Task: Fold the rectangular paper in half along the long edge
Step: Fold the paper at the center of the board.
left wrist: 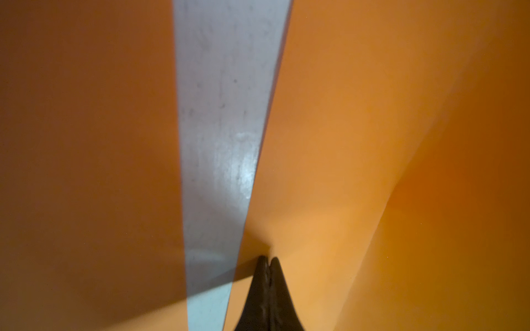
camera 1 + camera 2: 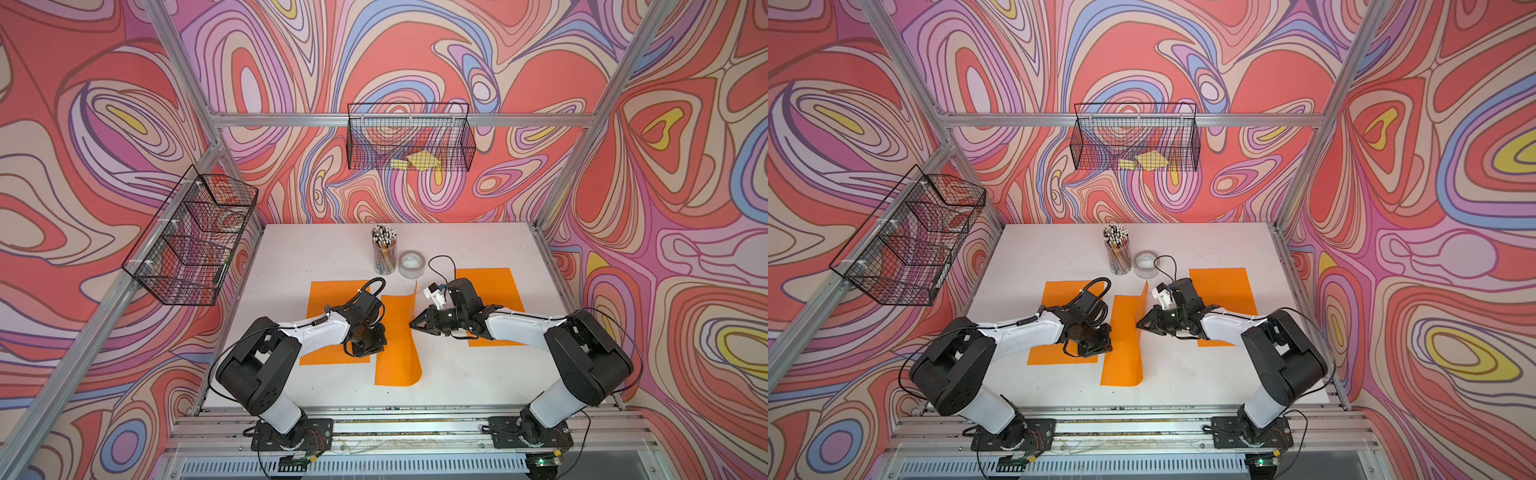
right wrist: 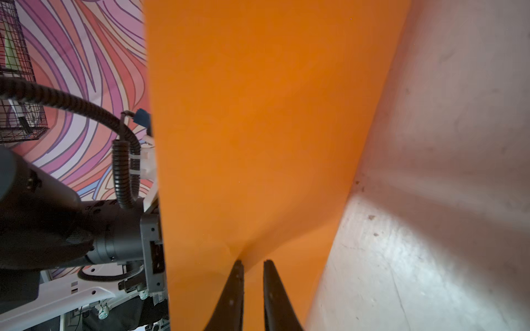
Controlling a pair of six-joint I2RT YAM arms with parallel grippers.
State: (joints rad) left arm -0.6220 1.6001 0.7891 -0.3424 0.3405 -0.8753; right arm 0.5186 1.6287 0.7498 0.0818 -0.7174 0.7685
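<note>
The paper (image 2: 397,361) is lying on the table (image 2: 465,374), in the lower middle of the frame, its long side running up and down. The right jaws are pinching its raised right edge; the left jaws, shut, are pressing near its left edge

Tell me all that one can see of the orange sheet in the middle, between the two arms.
The middle orange sheet is thin, plain paper, long and narrow. Its left part lies flat on the white table; its right long edge stands raised, curling at the near corner. The shut left gripper touches it near the left edge; the right gripper pinches the raised side.
</note>
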